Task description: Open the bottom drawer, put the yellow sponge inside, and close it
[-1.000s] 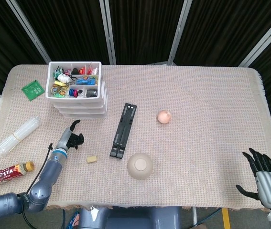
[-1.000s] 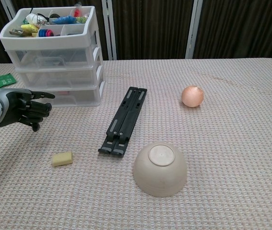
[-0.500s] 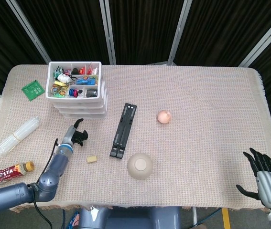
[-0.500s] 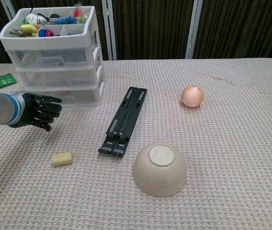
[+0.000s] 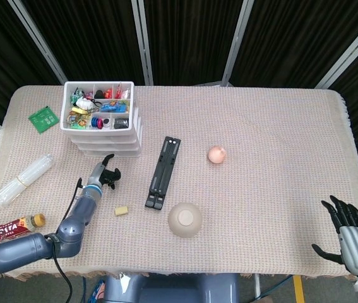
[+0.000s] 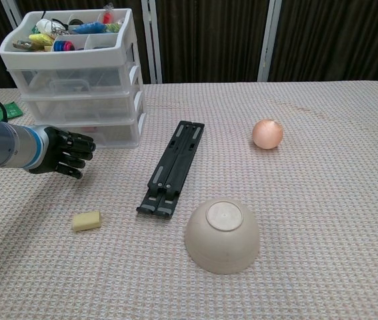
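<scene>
The left robot hand (image 6: 65, 152), fingers apart and holding nothing, is hovering just before the bottom drawer (image 6: 102, 132); the sponge (image 6: 86, 221) is lying on the tabletop (image 6: 322, 200) below it

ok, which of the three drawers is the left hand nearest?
The bottom drawer: the left hand hovers just in front of it, below the middle drawer and top drawer.

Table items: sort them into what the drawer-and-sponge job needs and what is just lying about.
Job:
bottom drawer, closed
yellow sponge
left hand, near the drawer front

Lying about:
upturned bowl
black folding stand
pink ball
one bottle
clear plastic bundle
green packet
</scene>
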Robot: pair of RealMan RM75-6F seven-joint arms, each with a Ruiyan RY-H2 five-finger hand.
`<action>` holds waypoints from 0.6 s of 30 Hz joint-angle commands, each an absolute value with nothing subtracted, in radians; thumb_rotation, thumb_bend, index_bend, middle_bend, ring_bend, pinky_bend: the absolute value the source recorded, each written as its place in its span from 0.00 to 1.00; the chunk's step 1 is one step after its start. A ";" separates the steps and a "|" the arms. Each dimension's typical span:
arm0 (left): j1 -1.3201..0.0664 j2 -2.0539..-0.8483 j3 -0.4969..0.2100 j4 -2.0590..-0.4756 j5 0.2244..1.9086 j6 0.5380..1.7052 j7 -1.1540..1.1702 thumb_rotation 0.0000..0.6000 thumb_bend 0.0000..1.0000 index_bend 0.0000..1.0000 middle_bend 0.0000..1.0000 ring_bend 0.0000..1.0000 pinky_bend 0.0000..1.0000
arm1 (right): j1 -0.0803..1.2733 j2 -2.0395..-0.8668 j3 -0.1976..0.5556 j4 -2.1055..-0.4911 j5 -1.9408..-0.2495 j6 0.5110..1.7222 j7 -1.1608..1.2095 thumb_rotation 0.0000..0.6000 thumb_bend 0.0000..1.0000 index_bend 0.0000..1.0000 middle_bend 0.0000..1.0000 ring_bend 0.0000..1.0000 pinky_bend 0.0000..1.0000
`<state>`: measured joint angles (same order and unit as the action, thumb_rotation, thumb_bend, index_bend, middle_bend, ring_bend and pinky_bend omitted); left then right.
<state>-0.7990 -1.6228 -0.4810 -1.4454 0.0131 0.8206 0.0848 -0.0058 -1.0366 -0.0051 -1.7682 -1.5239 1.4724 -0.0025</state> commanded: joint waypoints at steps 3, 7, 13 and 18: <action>-0.812 -1.640 -0.488 -1.406 -0.026 0.793 0.076 1.00 0.73 0.00 0.99 0.90 0.70 | -0.006 -1.037 -0.005 -1.768 -1.523 1.473 -0.001 1.00 0.06 0.10 0.00 0.00 0.00; -0.825 -1.657 -0.486 -1.374 -0.035 0.783 0.078 1.00 0.73 0.00 0.99 0.90 0.70 | -0.006 -1.037 -0.003 -1.769 -1.521 1.475 -0.001 1.00 0.06 0.10 0.00 0.00 0.00; -0.835 -1.671 -0.501 -1.347 -0.055 0.747 0.066 1.00 0.73 0.04 0.99 0.90 0.70 | -0.007 -1.036 -0.004 -1.771 -1.522 1.474 0.001 1.00 0.06 0.10 0.00 0.00 0.00; -0.843 -1.687 -0.517 -1.329 -0.032 0.736 0.045 1.00 0.73 0.07 0.99 0.90 0.70 | -0.006 -1.036 -0.003 -1.771 -1.519 1.472 0.002 1.00 0.06 0.10 0.00 0.00 0.00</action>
